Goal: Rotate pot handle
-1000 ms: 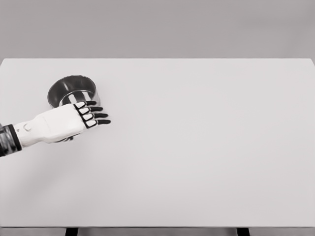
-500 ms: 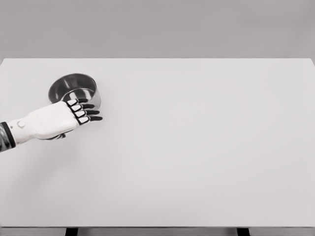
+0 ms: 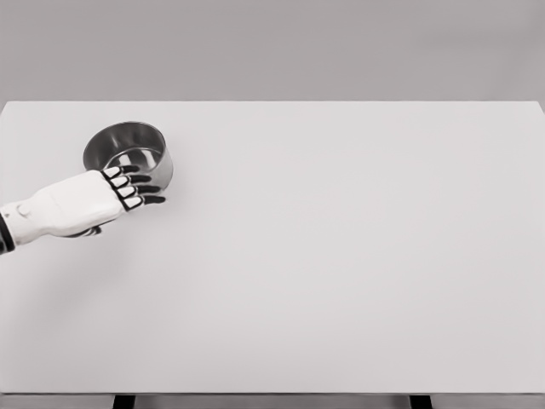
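The steel pot (image 3: 129, 152) stands upright on the white table (image 3: 341, 256), at its far left; its handle is hidden from view. The left hand (image 3: 81, 203) overlaps the pot's near side, fingers (image 3: 140, 189) extended forward and close together; whether they grip anything cannot be determined.

White table (image 3: 341, 256) fills view; grey wall (image 3: 272, 47) behind; dark legs at bottom edge
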{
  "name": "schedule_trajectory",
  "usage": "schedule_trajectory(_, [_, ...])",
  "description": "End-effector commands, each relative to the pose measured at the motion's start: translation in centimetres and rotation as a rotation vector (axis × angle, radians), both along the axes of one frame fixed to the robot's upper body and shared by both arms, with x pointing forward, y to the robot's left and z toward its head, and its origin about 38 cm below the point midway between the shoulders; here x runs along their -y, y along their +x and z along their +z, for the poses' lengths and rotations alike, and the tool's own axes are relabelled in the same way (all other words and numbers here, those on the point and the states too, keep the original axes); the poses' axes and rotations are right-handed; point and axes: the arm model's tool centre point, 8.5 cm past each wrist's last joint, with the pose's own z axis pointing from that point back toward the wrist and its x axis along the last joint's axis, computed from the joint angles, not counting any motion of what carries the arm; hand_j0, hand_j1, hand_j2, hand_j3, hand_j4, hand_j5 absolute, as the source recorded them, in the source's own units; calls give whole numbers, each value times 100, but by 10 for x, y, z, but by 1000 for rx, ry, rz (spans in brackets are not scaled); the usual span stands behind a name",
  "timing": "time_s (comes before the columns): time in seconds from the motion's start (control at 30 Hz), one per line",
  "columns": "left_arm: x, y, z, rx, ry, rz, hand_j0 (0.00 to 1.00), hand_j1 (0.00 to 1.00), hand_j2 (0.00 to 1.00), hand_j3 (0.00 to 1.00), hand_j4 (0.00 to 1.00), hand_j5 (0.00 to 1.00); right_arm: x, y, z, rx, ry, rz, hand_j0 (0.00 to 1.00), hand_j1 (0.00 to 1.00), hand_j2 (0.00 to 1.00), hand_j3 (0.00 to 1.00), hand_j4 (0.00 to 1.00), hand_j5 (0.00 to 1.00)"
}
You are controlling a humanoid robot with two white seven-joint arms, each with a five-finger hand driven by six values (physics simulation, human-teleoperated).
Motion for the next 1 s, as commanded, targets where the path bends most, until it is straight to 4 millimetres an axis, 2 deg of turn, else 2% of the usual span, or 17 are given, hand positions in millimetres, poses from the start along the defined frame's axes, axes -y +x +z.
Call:
schedule_trajectory(0.0, [-5,0,3,0,6,8,100,100,100,100,100,100,0,0,0,1,0,0,100,100,100,100,100,100])
schedule_trajectory(0.43, [-26,8,3,-4,13,73,100,100,100,100,100,100,0,0,0,1,0,0,100,100,100,100,100,100])
schedule_trajectory(0.77, [-40,13,14,26,4,116,100,100,100,100,100,100,0,0,0,1,0,0,100,100,100,100,100,100])
schedule_trajectory(0.97, [-57,18,15,28,7,167,100,100,100,100,100,100,0,-1,0,-1,0,0,100,100,100,100,100,100])
